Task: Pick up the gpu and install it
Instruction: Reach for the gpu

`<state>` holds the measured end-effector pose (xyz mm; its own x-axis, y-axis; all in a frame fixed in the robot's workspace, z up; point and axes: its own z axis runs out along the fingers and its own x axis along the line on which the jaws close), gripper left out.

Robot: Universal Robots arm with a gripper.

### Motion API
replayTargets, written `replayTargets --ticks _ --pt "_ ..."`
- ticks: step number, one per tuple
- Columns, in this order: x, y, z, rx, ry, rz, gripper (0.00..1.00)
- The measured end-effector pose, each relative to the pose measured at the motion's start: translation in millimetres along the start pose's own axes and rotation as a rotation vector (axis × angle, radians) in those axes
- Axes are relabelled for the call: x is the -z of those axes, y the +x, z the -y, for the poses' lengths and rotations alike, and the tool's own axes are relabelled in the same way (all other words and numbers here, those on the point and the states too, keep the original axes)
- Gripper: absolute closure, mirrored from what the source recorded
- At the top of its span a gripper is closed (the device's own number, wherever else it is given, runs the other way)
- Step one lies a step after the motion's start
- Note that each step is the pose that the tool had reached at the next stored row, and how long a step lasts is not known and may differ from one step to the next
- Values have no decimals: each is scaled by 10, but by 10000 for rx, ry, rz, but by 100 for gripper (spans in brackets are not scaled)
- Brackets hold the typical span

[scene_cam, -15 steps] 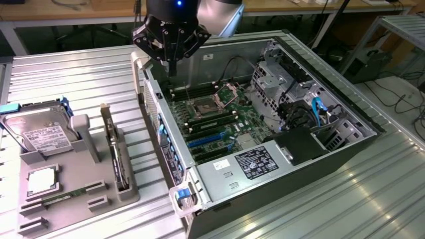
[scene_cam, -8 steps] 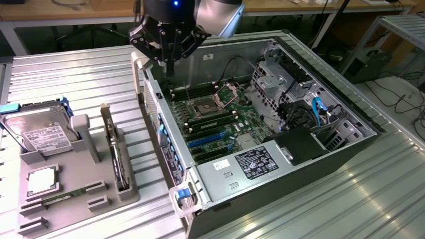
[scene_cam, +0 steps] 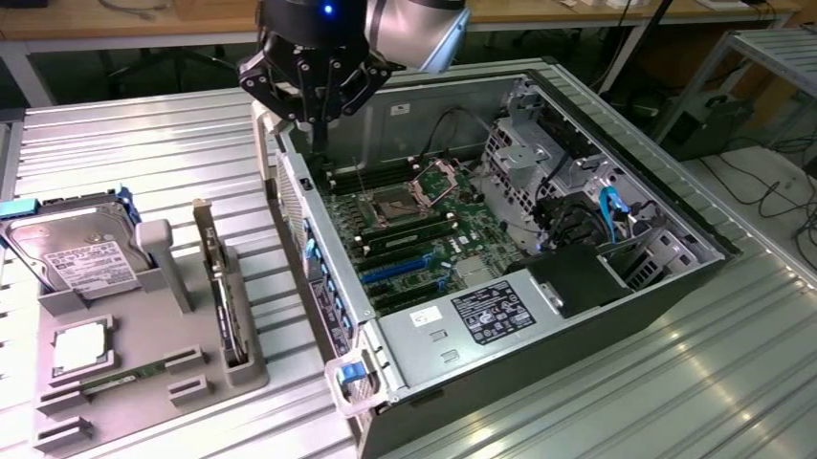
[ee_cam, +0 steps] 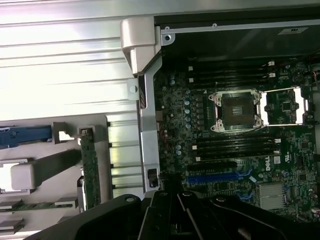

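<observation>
Gripper (scene_cam: 313,122) hovers empty over the computer case (scene_cam: 575,382), fingers pressed together. The gpu (scene_cam: 220,287) stands untouched in its tray (scene_cam: 141,382). Pickup not begun; grasping calls for parted fingers over the card's top edge.

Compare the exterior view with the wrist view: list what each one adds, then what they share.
Exterior view: the labelled power supply and the blue cables. Wrist view: the white lettering printed on the motherboard. Shared: the empty CPU socket, the blue slot, the gpu standing in the grey tray, and the gripper, fingers shut, by the case.
</observation>
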<state>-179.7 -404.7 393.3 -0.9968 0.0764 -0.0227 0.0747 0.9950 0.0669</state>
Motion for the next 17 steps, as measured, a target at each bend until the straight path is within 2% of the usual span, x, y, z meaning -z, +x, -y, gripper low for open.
replayTargets --ticks 17 --pt "6 131 58 1 -1 1 89"
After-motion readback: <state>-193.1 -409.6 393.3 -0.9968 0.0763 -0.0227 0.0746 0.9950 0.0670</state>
